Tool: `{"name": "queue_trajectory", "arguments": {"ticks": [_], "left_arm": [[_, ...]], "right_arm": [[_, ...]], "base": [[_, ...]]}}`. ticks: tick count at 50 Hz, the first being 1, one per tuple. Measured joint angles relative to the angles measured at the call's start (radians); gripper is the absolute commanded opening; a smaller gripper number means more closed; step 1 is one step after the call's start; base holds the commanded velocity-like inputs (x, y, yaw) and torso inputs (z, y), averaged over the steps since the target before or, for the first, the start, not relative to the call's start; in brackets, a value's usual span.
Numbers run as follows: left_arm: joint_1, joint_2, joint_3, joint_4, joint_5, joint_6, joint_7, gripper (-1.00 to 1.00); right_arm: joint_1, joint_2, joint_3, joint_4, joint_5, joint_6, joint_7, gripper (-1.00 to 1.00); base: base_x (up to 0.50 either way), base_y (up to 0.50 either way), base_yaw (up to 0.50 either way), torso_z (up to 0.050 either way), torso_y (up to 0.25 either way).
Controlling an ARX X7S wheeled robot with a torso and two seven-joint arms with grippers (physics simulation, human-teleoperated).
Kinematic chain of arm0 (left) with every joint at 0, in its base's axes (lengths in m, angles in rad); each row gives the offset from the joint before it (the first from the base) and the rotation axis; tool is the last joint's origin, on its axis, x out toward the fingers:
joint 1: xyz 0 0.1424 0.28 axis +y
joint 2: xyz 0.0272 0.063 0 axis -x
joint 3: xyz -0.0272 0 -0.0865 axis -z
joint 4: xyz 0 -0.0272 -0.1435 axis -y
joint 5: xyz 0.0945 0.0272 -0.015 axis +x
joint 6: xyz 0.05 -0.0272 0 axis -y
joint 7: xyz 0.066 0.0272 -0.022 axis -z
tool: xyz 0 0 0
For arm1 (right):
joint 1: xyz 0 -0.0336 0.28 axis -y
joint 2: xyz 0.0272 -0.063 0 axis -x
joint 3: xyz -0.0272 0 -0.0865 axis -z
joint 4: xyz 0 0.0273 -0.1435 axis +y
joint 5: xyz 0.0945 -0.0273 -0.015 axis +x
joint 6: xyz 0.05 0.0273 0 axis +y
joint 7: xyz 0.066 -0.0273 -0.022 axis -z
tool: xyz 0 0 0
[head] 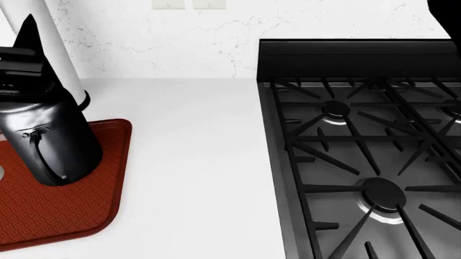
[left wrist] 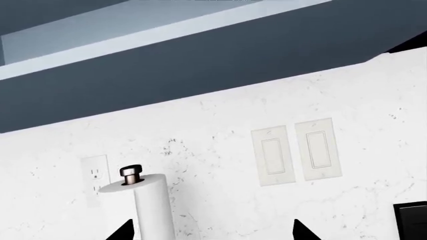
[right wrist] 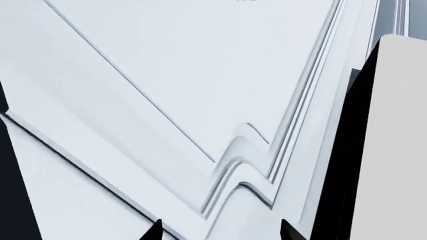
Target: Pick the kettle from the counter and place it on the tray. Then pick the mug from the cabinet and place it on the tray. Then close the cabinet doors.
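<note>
The kettle is standing on the tray, so the first step looks done — the mug and the cabinet doors are left, and no mug is showing in any view. The left gripper is pointing over the kettle at the wall with its tips spread and nothing between them. The right gripper is facing a white paneled door, jaws apart and empty.

The tray is lying on the white counter. Beyond the counter from the tray sits the black gas stove. Behind the tray a paper towel roll is standing against the speckled white wall, near an outlet and two switches.
</note>
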Motion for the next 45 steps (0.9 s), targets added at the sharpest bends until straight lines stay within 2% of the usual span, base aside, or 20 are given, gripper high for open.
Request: {"name": "queue_trajectory", "arguments": {"ticks": [23, 45], "left_arm": [[-0.008, -0.002, 0.009, -0.001, 0.000, 0.001, 0.001, 1.00], [-0.016, -0.009, 0.012, -0.002, -0.007, 0.003, -0.001, 1.00]], "right_arm": [[-0.010, -0.056, -0.020, 0.107, -0.065, -0.081, -0.077, 1.00], [-0.003, -0.103, -0.068, 0.255, -0.175, -0.199, -0.222, 1.00]], "base": [[0.00, 0.00, 0.01, 0.000, -0.007], [0.00, 0.00, 0.01, 0.000, -0.010]]}}
